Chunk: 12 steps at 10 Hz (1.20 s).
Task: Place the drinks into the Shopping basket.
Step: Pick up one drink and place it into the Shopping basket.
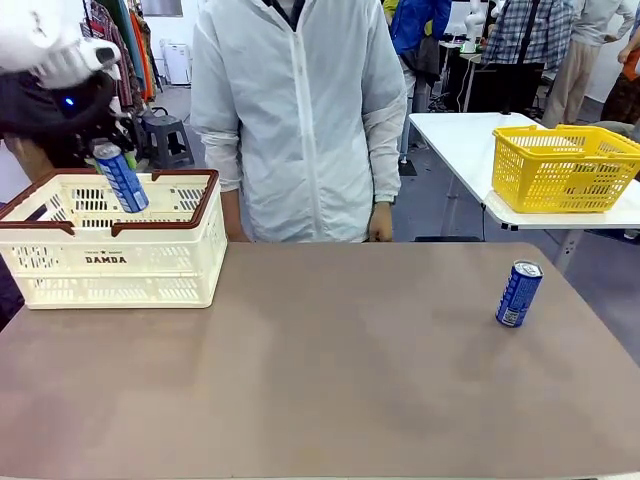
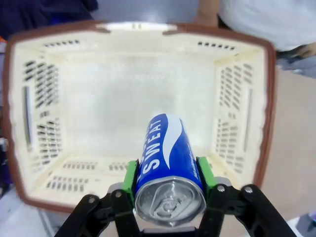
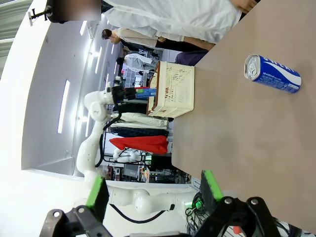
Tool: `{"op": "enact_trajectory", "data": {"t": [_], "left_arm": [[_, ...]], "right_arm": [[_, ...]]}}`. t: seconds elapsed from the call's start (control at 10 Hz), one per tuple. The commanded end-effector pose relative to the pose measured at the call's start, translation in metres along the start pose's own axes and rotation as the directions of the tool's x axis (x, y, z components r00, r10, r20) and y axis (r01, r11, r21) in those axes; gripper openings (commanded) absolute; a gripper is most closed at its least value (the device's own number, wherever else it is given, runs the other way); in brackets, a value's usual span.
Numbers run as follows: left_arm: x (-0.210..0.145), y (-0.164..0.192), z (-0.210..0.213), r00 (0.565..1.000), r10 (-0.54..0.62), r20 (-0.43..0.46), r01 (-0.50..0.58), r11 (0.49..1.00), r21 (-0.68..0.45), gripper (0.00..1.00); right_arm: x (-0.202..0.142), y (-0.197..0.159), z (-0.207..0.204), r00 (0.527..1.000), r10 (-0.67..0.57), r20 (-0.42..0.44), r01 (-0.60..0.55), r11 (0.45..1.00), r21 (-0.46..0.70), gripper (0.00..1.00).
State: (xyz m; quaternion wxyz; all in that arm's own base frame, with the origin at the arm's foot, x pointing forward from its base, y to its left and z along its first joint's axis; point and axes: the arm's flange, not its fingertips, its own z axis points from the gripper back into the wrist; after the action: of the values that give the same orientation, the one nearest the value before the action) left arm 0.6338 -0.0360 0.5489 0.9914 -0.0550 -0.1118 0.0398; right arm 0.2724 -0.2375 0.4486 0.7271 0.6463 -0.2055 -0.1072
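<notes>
A yellow basket is set on a white table; a dark stool is seen farther back.

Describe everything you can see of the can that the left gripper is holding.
The blue can is a slim drink can that looks like metal, blue with a white wave and white "SWEAT" lettering. Its silver top has a pull tab that looks unopened. The left gripper is shut on it, with the green pads pressing opposite sides near the top. It hangs tilted over the open Shopping basket, bottom end pointing in. Nothing but the pads appears to touch it.
</notes>
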Motion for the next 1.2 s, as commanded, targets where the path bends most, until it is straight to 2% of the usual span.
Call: {"op": "enact_trajectory", "data": {"t": [0.0,0.1,0.3,0.5,0.6,0.7,0.8,1.1], "left_arm": [[0.008,-0.01,-0.049,0.998,-0.005,-0.057,0.007,0.999,0.032,0.0],[0.003,-0.01,-0.074,0.995,0.003,-0.103,0.001,0.999,0.035,0.0],[-0.005,-0.015,-0.109,0.992,0.024,-0.125,-0.01,0.994,0.107,0.0],[-0.009,-0.016,-0.113,0.992,0.026,-0.12,-0.011,0.992,0.129,0.0],[-0.008,-0.018,-0.116,0.992,0.024,-0.12,-0.008,0.991,0.135,0.21],[-0.008,-0.02,-0.12,0.99,0.026,-0.135,-0.006,0.989,0.147,0.77],[-0.009,-0.02,-0.12,0.99,0.027,-0.136,-0.006,0.989,0.15,1.0],[-0.01,-0.016,-0.103,0.993,0.01,-0.12,0.0,0.996,0.086,1.0]], "right_arm": [[0.002,0.002,-0.001,1.0,0.026,0.008,-0.026,0.999,0.02,1.0],[0.002,0.002,-0.001,1.0,0.026,0.008,-0.026,0.999,0.02,1.0],[0.002,0.002,-0.001,1.0,0.026,0.008,-0.026,0.999,0.02,1.0],[0.002,0.002,-0.001,1.0,0.026,0.008,-0.026,0.999,0.02,1.0],[0.002,0.002,-0.001,1.0,0.026,0.008,-0.026,0.999,0.02,1.0],[0.002,0.002,-0.001,1.0,0.026,0.008,-0.026,0.999,0.02,1.0],[0.002,0.002,-0.001,1.0,0.026,0.008,-0.026,0.999,0.02,1.0],[0.002,0.002,-0.001,1.0,0.026,0.008,-0.026,0.999,0.02,1.0]]}}
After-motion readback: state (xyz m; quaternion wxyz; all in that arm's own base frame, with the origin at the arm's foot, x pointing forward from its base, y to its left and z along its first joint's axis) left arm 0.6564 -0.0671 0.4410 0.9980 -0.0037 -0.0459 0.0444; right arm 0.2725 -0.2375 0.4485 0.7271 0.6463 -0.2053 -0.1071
